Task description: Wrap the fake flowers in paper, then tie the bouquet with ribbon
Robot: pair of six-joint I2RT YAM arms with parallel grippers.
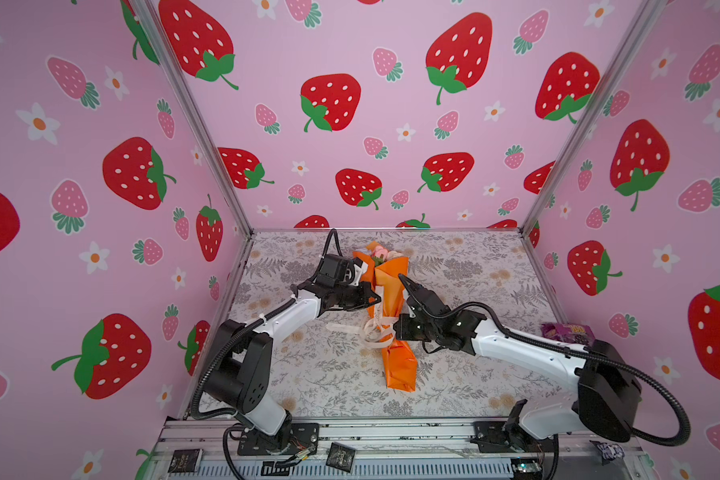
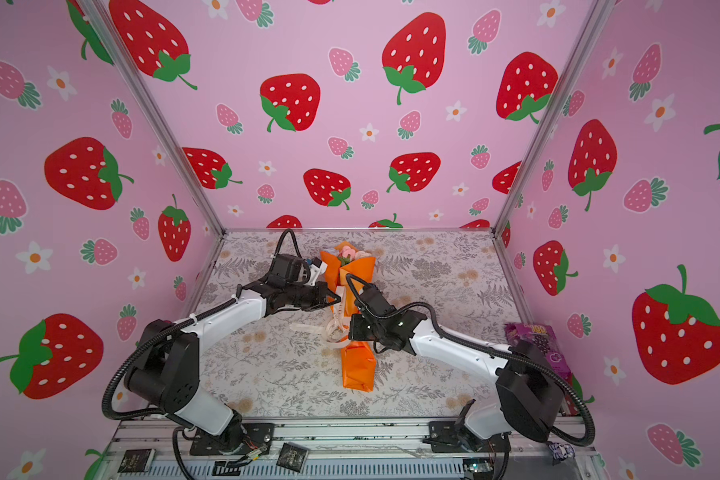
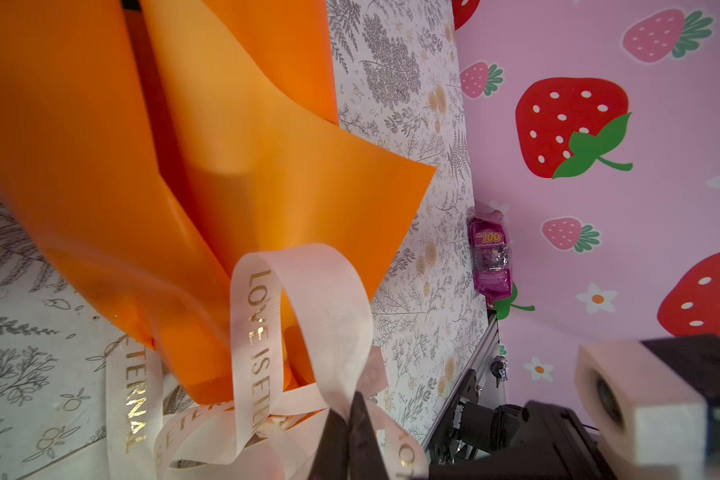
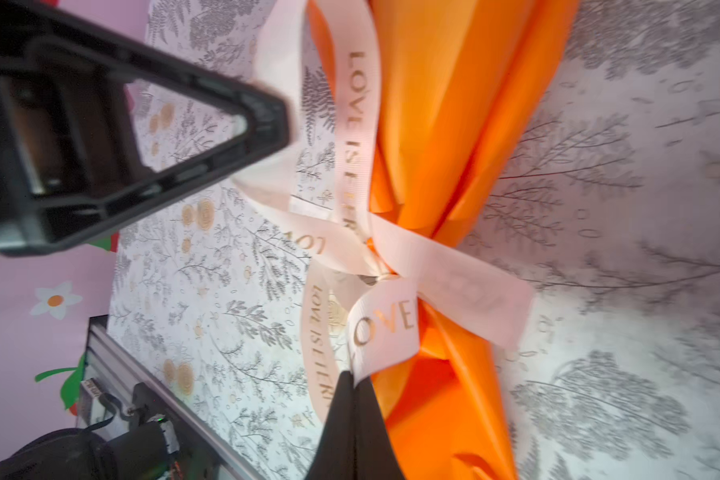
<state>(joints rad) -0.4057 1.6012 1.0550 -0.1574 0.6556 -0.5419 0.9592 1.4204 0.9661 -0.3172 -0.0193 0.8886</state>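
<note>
Floral table (image 1: 474, 282), strawberry walls (image 1: 350, 124). Bouquet (image 1: 391, 291) lies mid-table, ribbon (image 1: 375, 328) knotted round it. L gripper (image 3: 350, 409) clamped on ribbon; R gripper (image 4: 352, 384) pinching ribbon too.

bouquet of fake flowers (image 1: 385, 282) wrapped in orange paper, lying flat, pink blooms at far end

Orange-wrapped bouquet (image 1: 398, 365) on table (image 1: 474, 374), cream ribbon (image 1: 373, 332) (loose loops) at middle
</note>
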